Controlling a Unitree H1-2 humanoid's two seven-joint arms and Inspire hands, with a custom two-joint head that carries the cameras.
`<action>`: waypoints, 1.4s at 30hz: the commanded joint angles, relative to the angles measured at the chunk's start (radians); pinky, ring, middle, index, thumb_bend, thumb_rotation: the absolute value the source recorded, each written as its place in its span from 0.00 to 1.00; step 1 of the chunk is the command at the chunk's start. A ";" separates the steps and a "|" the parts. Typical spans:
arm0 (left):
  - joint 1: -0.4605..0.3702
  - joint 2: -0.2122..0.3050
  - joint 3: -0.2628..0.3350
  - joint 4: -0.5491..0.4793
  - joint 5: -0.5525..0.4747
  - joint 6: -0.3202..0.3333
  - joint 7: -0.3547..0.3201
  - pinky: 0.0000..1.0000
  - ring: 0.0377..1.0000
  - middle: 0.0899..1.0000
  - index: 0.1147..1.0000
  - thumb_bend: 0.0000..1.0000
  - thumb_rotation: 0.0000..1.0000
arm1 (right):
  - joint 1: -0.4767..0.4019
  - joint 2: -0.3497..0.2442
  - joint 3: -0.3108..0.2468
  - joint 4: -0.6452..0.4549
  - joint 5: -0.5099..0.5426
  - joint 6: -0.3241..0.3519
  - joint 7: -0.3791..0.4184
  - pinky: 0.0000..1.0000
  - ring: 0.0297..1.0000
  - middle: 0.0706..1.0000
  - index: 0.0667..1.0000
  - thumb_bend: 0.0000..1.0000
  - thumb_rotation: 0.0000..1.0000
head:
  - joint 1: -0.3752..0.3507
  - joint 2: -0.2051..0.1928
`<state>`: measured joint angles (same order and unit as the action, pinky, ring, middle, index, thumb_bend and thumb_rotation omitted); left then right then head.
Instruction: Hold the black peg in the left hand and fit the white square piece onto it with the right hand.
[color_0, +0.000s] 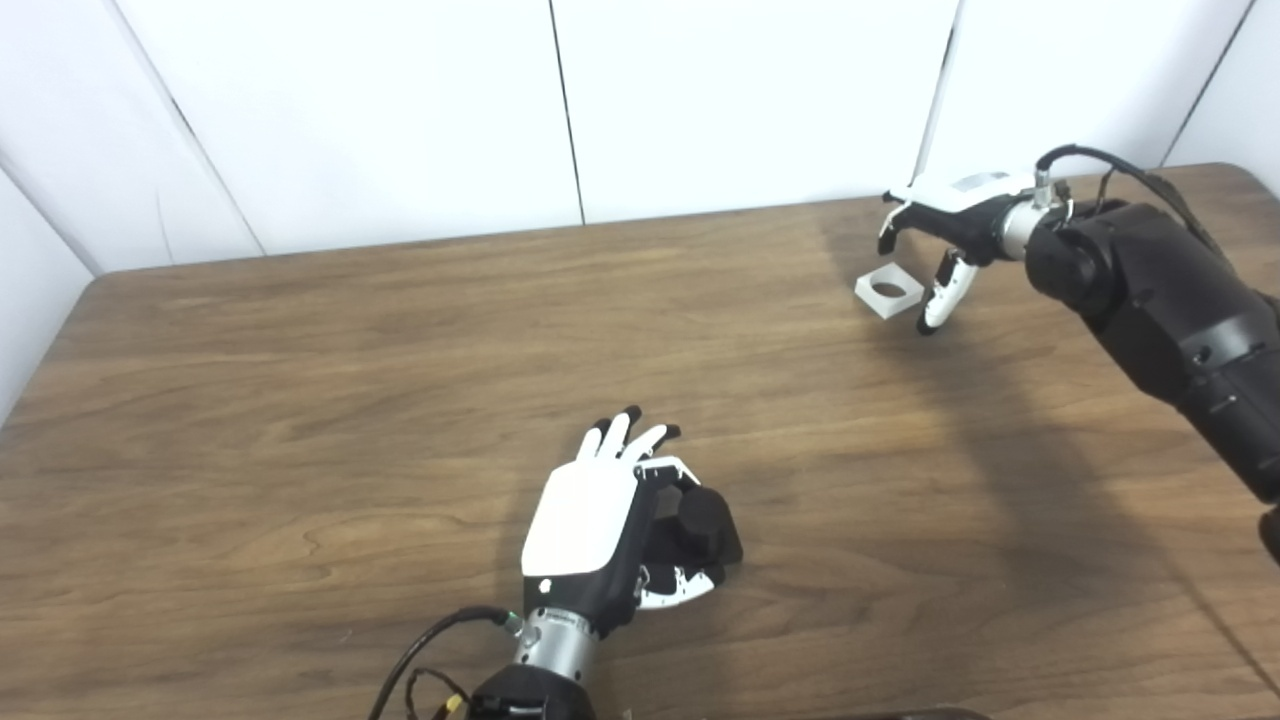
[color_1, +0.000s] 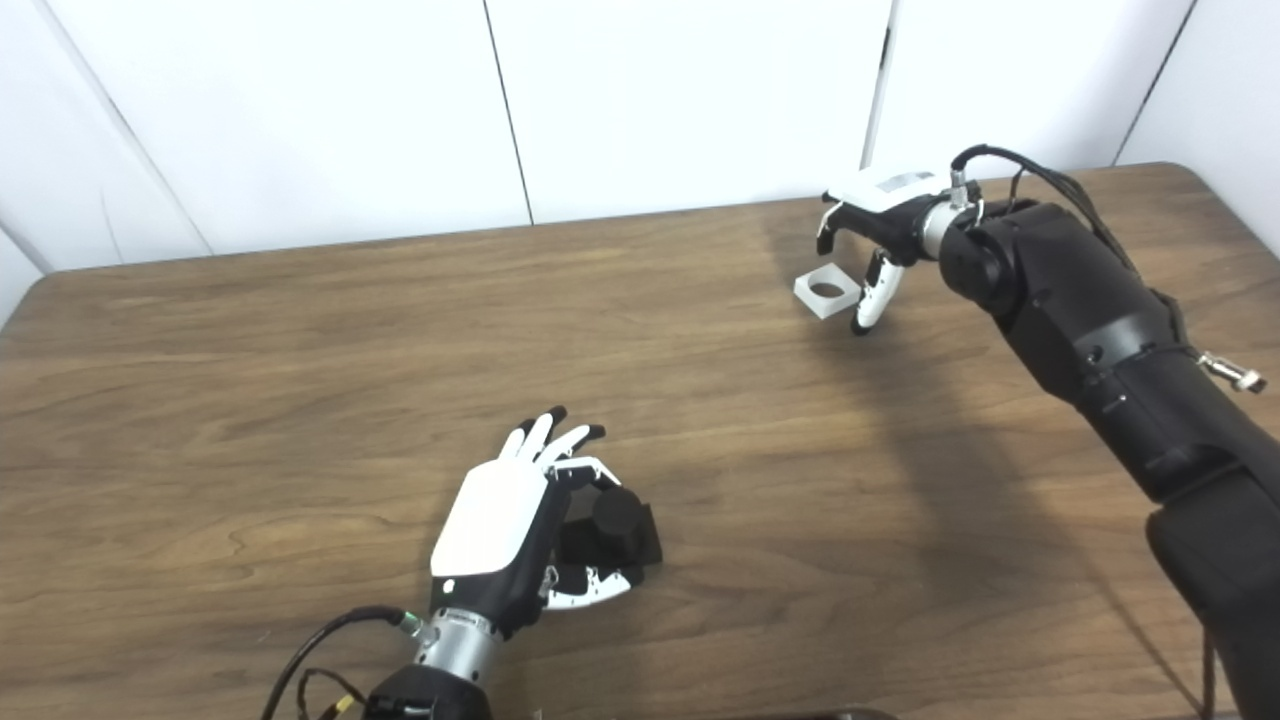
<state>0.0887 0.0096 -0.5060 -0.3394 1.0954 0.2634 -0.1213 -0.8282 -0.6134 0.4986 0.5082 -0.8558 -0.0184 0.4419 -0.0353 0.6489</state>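
The black peg (color_0: 705, 522) stands on its square base on the table, near the front middle. My left hand (color_0: 590, 520) rests just left of it, palm toward the peg, index finger bent round to the peg, the other fingers (color_0: 625, 435) stretched out and thumb curved under the peg's near side. It does not grasp the peg. The white square piece (color_0: 888, 290), with a round hole, lies flat at the far right. My right hand (color_0: 945, 235) hovers open just right of and above it, fingers arched down and its thumb tip (color_1: 866, 305) close beside the piece's right edge.
The brown wooden table (color_0: 300, 400) meets white wall panels along its far edge. My right forearm (color_0: 1160, 320) slants across the table's right side. A black cable (color_0: 420, 645) loops from my left wrist near the front edge.
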 joint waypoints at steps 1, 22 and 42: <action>0.013 -0.014 0.000 0.022 0.009 0.014 -0.011 1.00 1.00 0.88 0.42 0.52 0.08 | -0.080 -0.012 -0.007 0.005 -0.010 -0.024 -0.017 1.00 1.00 0.99 0.75 0.84 0.23 | -0.001 0.001; 0.014 -0.024 -0.001 0.026 0.012 0.016 -0.009 1.00 1.00 0.88 0.42 0.52 0.08 | -0.115 0.015 0.009 0.046 -0.034 -0.054 -0.027 1.00 1.00 1.00 0.75 0.83 0.25 | 0.002 0.000; 0.021 -0.032 -0.003 0.023 0.019 0.018 0.000 1.00 1.00 0.88 0.42 0.52 0.08 | -0.125 0.022 0.040 0.054 -0.056 -0.087 -0.017 1.00 1.00 0.99 0.75 0.84 0.23 | 0.008 -0.001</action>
<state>0.0898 -0.0112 -0.5045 -0.3270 1.0988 0.2665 -0.1123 -0.8790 -0.5790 0.5476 0.5701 -0.9061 -0.0949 0.4381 -0.0261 0.6473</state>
